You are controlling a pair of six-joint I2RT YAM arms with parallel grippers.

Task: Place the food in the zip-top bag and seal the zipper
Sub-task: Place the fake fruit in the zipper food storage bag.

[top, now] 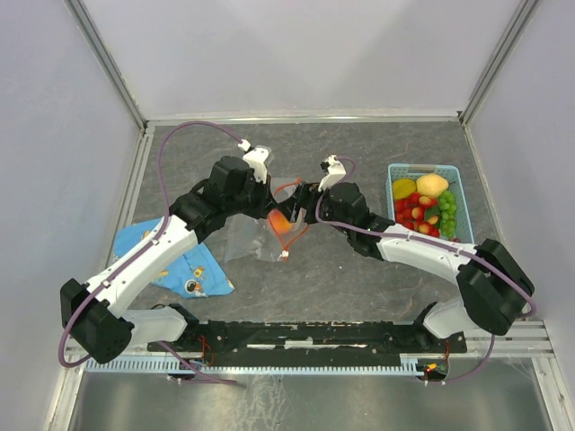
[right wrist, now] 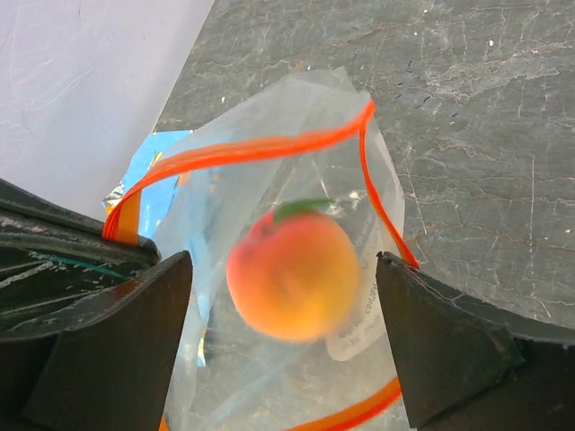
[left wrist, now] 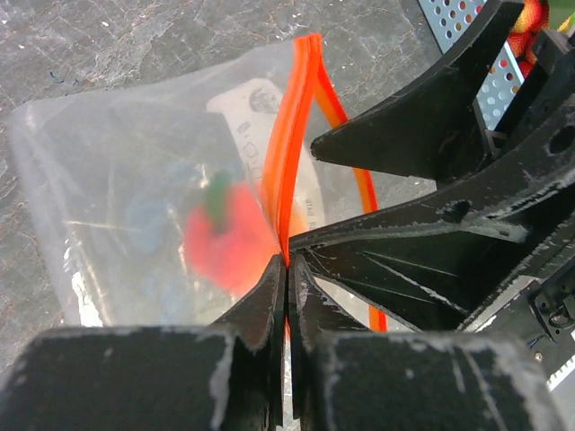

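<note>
Progress is early: one fruit of the set is at the bag, the rest is not loaded. Zip-top bag is held up off the counter between the two arms with its mouth pulled open. Left pincer is clenched on the orange-red zipper, lifting one lip of the mouth. Right pincer is released, jaws wide apart, with the peach between them and touching neither finger. The peach is blurred in the right wrist view and sits within the loop of the open mouth. Through the plastic in the left wrist view it reads as already inside the bag, though I cannot tell if it has settled. Basket on the right, well apart from the bag, holds the remaining food: lemon, strawberries and green grapes. Blue cloth lies on the left under the left arm and is not involved. Judgement: first item done or nearly so, several basket-to-bag transfers left. Zipper is unsealed, so the closing step is not yet started.
</note>
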